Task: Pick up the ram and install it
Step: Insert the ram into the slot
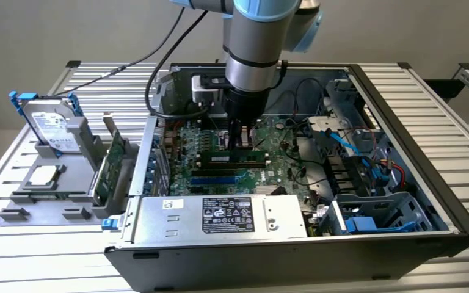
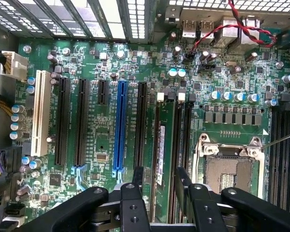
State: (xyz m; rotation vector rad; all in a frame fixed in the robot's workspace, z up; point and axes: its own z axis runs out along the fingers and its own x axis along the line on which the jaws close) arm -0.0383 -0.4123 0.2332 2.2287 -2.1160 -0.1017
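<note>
Gripper (image 2: 160, 186) fingers straddle the ram (image 2: 161, 145), seated in its motherboard (image 2: 101, 140) slot, slightly parted; thin, stiff, fragile, best held by its long edges.

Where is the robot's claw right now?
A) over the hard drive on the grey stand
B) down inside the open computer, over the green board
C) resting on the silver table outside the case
B: the claw reaches down into the computer case, above the green board.
</note>
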